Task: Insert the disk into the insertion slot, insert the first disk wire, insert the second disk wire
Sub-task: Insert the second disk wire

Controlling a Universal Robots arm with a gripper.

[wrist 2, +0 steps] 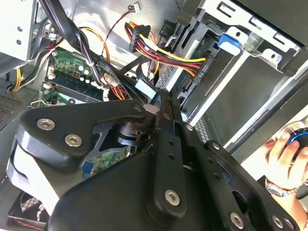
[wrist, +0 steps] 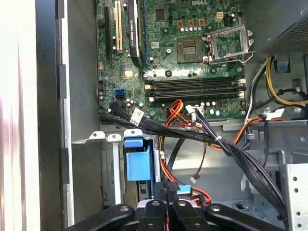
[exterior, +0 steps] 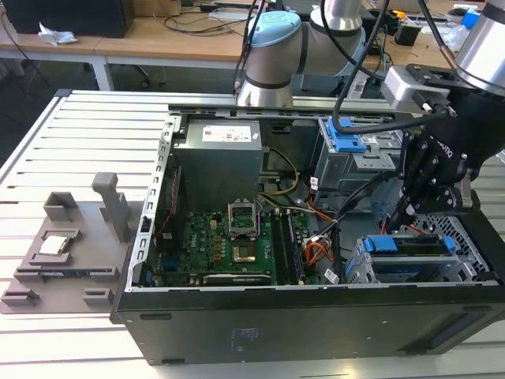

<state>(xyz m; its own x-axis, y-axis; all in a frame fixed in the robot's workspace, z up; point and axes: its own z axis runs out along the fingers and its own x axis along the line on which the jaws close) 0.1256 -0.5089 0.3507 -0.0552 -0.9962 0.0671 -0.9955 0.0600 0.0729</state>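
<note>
Pincer (wrist 2: 162, 103) closed over seated disk

Fingers pressed together; what they pinch, can't tell. Disk (exterior: 394, 245) sits in insertion slot (exterior: 359, 270), lower right of exterior view. Disk wires (wrist 2: 163, 53) look limp, light: likely best held at the stiff connector end, not mid-length.

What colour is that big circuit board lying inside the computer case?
The circuit board is green; the first wrist view shows it best.

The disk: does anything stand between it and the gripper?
Nothing visible does. The gripper hangs right by the disk, which already sits in the insertion slot; the cable bundle runs past its far side.
</note>
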